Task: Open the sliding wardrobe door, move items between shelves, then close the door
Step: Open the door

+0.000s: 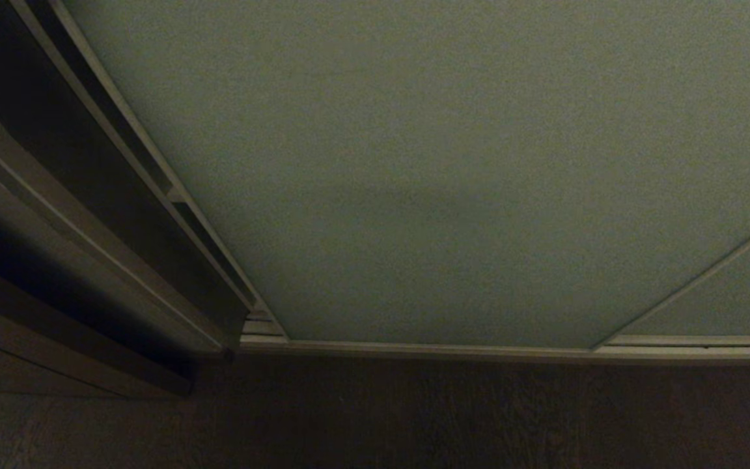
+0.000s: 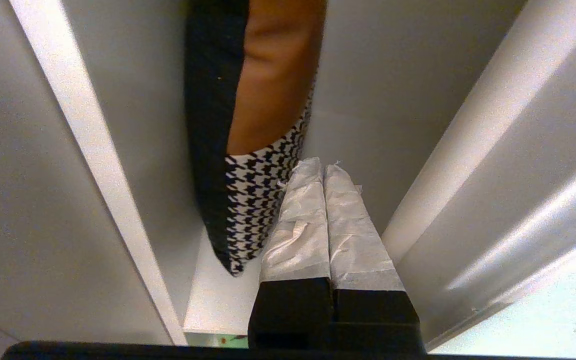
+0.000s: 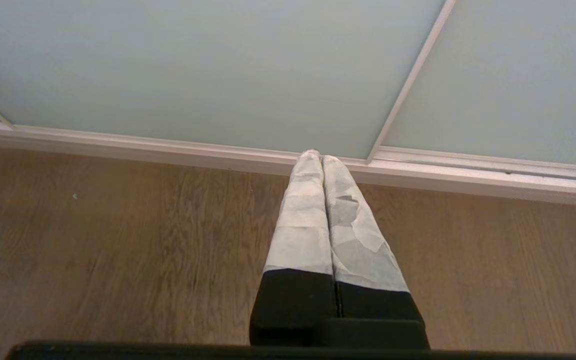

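Wood-grain floor runs along the base of the wardrobe; pale rail sits at 6 o'clock of the head view. Sliding wardrobe door fills that view from centre to 3 o'clock, big grey-green matte panel, slim off-white frame edge on its 9 o'clock side. Judged: stiff, flat, nothing to pinch, probably rides the rail with a sideways push, so best contact is the frame edge, tips flat against it. Shadowed white shelving at 9 o'clock leaves only a narrow dark slot beside the door. Second panel at 4 o'clock, seam between them.

Left wrist view: white shelves and side walls, tight compartment. Houndstooth cushion stands on edge at 11 o'clock of the left tool, just beside its tips, contact unclear; soft, would give if nudged. Left tool pressed together, holding nothing. Little open room between the white divider and the wall. Sliver of green at 6 o'clock, too small to identify; plush items otherwise not visible.

Right tool pressed together, empty, parked over the floor, pointing at the rail.
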Robot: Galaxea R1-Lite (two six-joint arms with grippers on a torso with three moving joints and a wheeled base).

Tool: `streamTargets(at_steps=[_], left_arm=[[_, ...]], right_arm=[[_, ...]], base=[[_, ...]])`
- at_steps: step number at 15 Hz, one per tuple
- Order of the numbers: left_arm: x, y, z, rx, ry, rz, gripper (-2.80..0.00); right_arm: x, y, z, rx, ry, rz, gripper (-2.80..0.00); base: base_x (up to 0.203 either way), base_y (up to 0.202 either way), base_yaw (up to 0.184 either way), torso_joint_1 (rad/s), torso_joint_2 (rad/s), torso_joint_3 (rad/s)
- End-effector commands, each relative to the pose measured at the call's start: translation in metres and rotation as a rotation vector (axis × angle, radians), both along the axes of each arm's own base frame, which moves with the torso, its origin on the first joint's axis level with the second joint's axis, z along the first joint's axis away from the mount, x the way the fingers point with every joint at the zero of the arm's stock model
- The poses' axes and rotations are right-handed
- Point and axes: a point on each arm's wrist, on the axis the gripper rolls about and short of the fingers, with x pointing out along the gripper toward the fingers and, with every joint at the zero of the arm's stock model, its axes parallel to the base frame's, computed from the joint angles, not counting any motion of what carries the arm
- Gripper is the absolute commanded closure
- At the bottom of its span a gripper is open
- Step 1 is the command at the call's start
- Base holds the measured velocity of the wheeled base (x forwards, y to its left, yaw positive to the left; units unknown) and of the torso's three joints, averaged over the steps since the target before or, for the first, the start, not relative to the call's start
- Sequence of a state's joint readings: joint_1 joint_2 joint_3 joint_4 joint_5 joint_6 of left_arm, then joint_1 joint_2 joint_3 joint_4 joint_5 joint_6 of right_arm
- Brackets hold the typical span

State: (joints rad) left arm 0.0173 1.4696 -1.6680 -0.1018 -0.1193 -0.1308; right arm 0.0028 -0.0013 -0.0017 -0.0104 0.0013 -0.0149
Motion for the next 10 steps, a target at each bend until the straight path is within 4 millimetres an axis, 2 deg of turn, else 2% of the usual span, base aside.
streamTargets(at_steps=[1, 10], left_arm=[[0.000, -0.011, 0.000, 0.001, 0.000, -0.048, 0.00], [0.006, -0.068, -0.010, 0.040, 0.034, -0.230, 0.00]], right_arm=[[0.000, 0.000, 0.000, 0.000, 0.000, 0.001, 0.00], [0.000, 0.000, 0.000, 0.000, 0.000, 0.001, 0.00]], base=[[0.000, 0.000, 0.000, 0.000, 0.00, 0.000], [0.000, 0.000, 0.000, 0.000, 0.00, 0.000]])
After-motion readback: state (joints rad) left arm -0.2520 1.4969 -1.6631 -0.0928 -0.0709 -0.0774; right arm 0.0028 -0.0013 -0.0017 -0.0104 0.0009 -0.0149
